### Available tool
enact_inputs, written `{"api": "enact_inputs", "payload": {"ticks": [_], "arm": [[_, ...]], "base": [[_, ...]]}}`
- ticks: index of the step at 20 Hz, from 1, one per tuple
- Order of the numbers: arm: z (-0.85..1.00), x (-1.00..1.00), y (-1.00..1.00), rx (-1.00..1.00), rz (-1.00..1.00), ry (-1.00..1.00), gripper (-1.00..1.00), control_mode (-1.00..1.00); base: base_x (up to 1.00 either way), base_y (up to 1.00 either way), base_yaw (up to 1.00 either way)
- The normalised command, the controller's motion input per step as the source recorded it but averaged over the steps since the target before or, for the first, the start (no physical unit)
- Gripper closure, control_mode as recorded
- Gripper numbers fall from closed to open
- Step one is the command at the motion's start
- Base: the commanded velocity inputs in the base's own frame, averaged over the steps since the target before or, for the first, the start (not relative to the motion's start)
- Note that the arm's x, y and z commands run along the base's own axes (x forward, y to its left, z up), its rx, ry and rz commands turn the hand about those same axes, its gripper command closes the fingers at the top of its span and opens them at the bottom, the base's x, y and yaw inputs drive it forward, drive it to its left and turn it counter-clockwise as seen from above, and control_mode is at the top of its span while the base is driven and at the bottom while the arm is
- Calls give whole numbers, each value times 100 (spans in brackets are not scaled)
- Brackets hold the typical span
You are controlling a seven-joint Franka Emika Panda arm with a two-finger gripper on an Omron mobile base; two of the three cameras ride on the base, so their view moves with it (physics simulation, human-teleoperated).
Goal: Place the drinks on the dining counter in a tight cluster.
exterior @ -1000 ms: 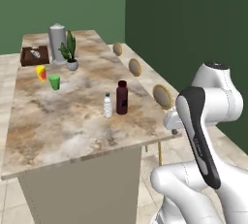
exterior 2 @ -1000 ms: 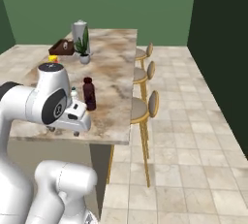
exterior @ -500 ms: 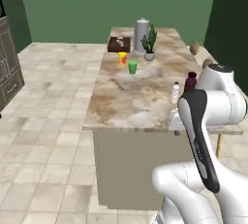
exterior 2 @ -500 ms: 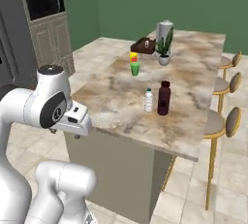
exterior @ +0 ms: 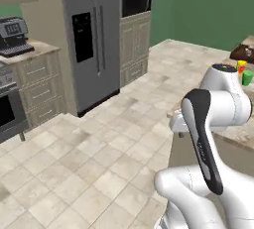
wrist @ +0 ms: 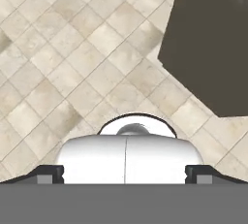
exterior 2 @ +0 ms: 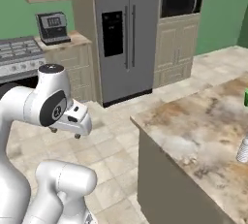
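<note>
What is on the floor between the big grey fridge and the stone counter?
Nothing but bare tiled floor lies between the fridge and the dining counter, as the right base view shows.

Dining counter (exterior 2: pixel 193 136) cut off by the right and bottom edges of the right base view; in the left base view mostly hidden behind the arm, a sliver showing at the right edge. Small clear water bottle (exterior 2: pixel 243 150) sliced by the right edge, cap out of frame. Green cup (exterior: pixel 247 77) just right of the arm; yellow-and-red cup (exterior: pixel 241 66) too small to read clearly. Dark item (exterior: pixel 243 52) at the right edge, cropped, identity unclear. Stove (exterior 2: pixel 19 58) cut by the left edge. Fingertips (wrist: pixel 48 173) barely visible, spread wide at the hand view's bottom corners.
</note>
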Motion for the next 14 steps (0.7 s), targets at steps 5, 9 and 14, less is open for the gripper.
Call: {"api": "enact_inputs", "payload": {"ticks": [5, 9, 14], "arm": [[0, 0, 0, 0, 0, 0, -100, 100], [0, 0, 0, 0, 0, 0, -100, 100], [0, 0, 0, 0, 0, 0, -100, 100]], "base": [[-18, 30, 94], [10, 27, 81], [49, 28, 72]]}}
